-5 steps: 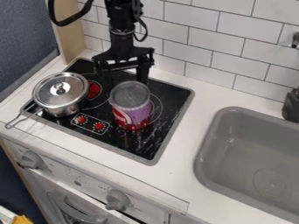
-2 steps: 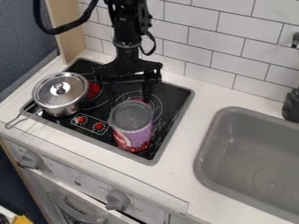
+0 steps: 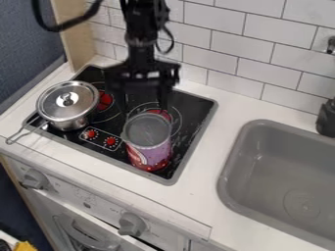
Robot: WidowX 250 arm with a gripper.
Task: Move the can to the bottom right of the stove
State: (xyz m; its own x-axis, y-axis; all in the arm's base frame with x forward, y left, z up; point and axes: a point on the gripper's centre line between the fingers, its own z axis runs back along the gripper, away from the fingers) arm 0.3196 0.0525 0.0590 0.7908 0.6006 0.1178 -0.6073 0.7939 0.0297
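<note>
In the camera view, the tall pink and purple can with red at the base and a grey, see-through top (image 3: 149,149) stands upright on the black glass stove top (image 3: 193,117), in the part that is lower right, near to the front rim. So I judge that the moving is done, or almost done; maybe a small push more to the right could be wished, but it does not seem necessary. The black two-finger gripper (image 3: 141,107) is just behind the can, with its fingers wide apart and nothing held between them; whether one of them touches the back of the can, I cannot tell. What is left, in my opinion, is only that the arm goes away carefully, without to tip the can. On the left part of the stove top there is a shiny metal pot with a lid (image 3: 65,115), its thin wire handle pointing to the front left. Two red printed dials (image 3: 101,137) lie between pot and can. Around the stove top is a white counter (image 3: 203,196), and to the right a grey rectangular sink (image 3: 252,157) is set into it. Behind rises a wall of white tiles (image 3: 216,34); at the left is a dark blue wall (image 3: 23,49).
</note>
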